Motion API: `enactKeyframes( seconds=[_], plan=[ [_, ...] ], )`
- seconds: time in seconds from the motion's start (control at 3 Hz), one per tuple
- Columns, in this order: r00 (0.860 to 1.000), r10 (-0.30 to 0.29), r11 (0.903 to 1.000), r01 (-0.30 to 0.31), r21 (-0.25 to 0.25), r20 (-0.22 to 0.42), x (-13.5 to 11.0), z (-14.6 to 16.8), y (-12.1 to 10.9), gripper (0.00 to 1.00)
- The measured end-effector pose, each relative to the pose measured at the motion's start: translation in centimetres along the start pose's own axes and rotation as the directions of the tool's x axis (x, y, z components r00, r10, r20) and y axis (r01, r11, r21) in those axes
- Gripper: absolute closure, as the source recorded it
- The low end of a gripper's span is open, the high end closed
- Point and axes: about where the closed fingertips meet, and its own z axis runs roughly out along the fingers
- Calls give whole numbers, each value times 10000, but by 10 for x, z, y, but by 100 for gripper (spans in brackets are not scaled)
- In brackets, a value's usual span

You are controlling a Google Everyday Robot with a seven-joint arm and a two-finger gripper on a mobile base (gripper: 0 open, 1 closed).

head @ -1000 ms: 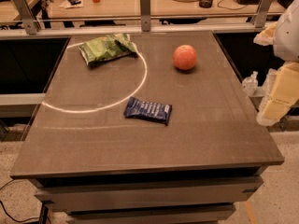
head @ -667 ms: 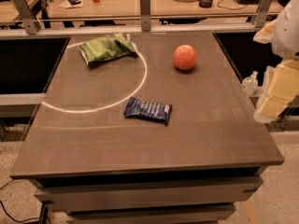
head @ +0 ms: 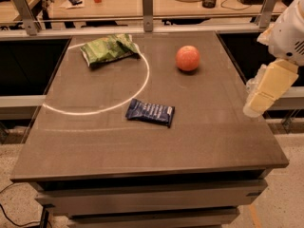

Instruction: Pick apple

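Warm, rather dim light from overhead falls on my table (head: 213, 127), leaving a small soft shadow beneath the apple (head: 188, 58), while my gripper (head: 261, 96), off the right edge, catches the light palest.

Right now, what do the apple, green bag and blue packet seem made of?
Apple: smooth orange-red skin; real or plastic, unclear. Green bag: crinkly plastic film, judging by its creases. Blue packet: flat printed wrapper, probably plastic or foil. The gripper, cream-coloured and likely plastic, hangs beside the table's right edge.
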Motion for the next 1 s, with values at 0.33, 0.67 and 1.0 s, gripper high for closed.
enactKeyframes(
  seconds=[0.33, 0.67, 1.0],
  plan=[
    [9913, 333, 9993, -352, 120, 1276, 0, 25, -22, 0],
    [9655, 363, 9992, -400, 93, 2577, -6, 44, -43, 0],
    [9387, 492, 9982, -580, 157, 3411, -5, 58, -68, 0]
  ],
)
